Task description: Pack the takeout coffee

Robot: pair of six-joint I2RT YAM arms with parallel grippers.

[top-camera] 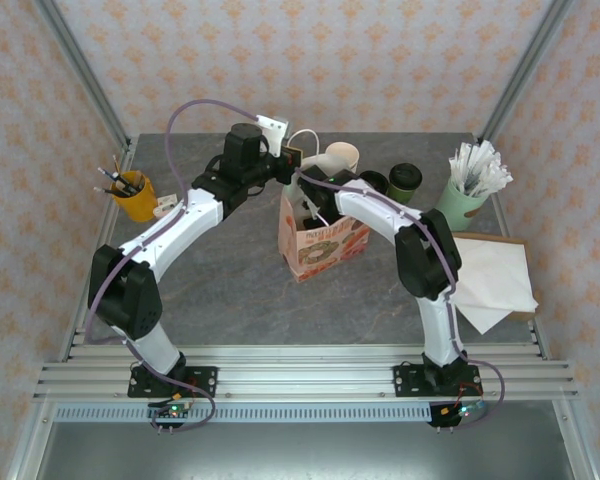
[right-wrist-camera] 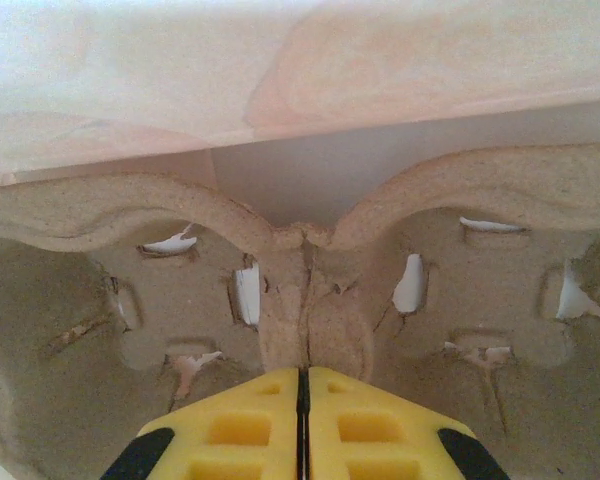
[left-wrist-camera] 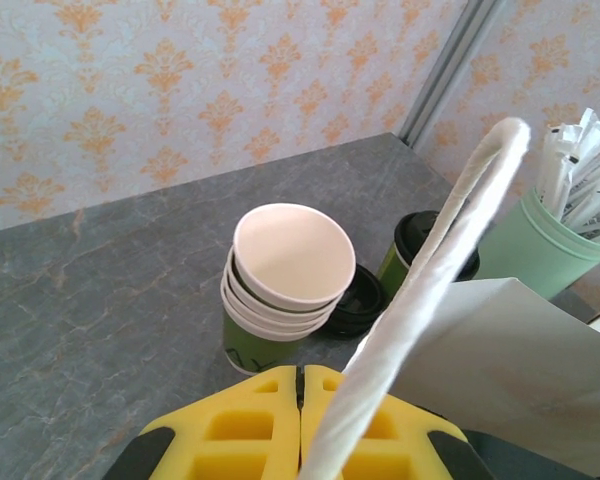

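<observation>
Bare tabletop (top-camera: 230, 300) near-left; paper bag (top-camera: 320, 245) centre, cup stack (left-wrist-camera: 280, 300) and mint cup (top-camera: 463, 205) behind.

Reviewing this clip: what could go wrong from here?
The left fingers pinch only the top edge of the paper bag; it could slip or tear. Inside the bag, the right fingers hold the pulp cup carrier by its narrow centre ridge; it could tilt or snag the wall.

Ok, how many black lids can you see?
2. One black lid caps the dark-green cup beside the mint cup; the other lid lies low between that cup and the cup stack. The bag handle may hide more.
</observation>
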